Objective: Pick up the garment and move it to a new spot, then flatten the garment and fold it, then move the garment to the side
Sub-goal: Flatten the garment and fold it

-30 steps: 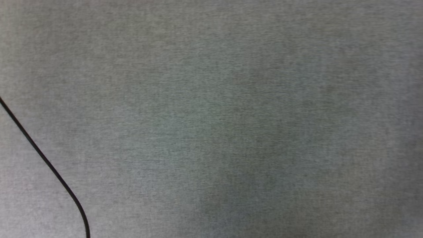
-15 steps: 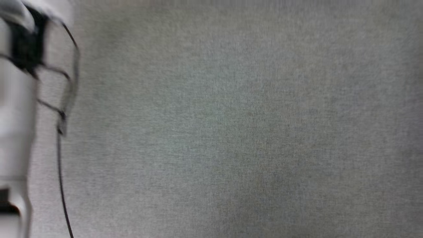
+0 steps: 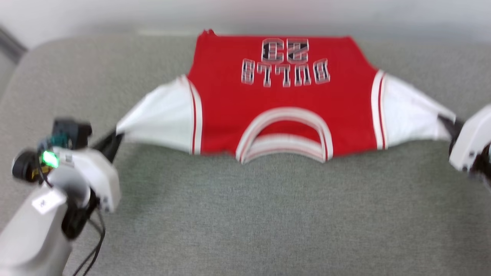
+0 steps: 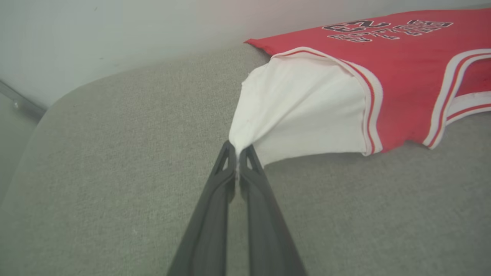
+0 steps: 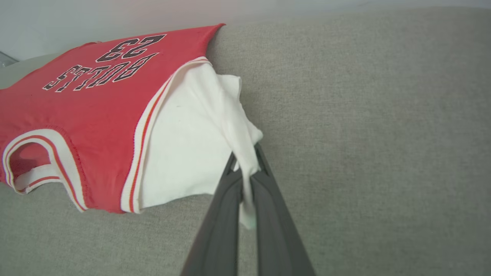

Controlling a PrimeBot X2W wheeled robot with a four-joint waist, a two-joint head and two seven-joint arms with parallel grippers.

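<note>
The garment (image 3: 284, 96), a red jersey with white sleeves and a "BULLS 23" print, is stretched across the far part of the grey surface (image 3: 268, 214), collar toward me. My left gripper (image 3: 113, 142) is shut on the tip of the left white sleeve (image 4: 299, 111), seen pinched in the left wrist view at the gripper (image 4: 238, 153). My right gripper (image 3: 448, 124) is shut on the right sleeve (image 5: 191, 149); white cloth hangs between its fingers at the gripper (image 5: 245, 165). Both sleeves are pulled taut outward.
A pale wall (image 3: 245, 15) runs behind the grey fabric surface, whose rounded corner (image 3: 27, 57) shows at the far left. A black cable (image 3: 92, 249) hangs beside my left arm.
The head camera has swung from bare grey fabric to the stretched garment and both arms. The arms themselves moved too; whether the grippers are now higher or lower cannot be told.
</note>
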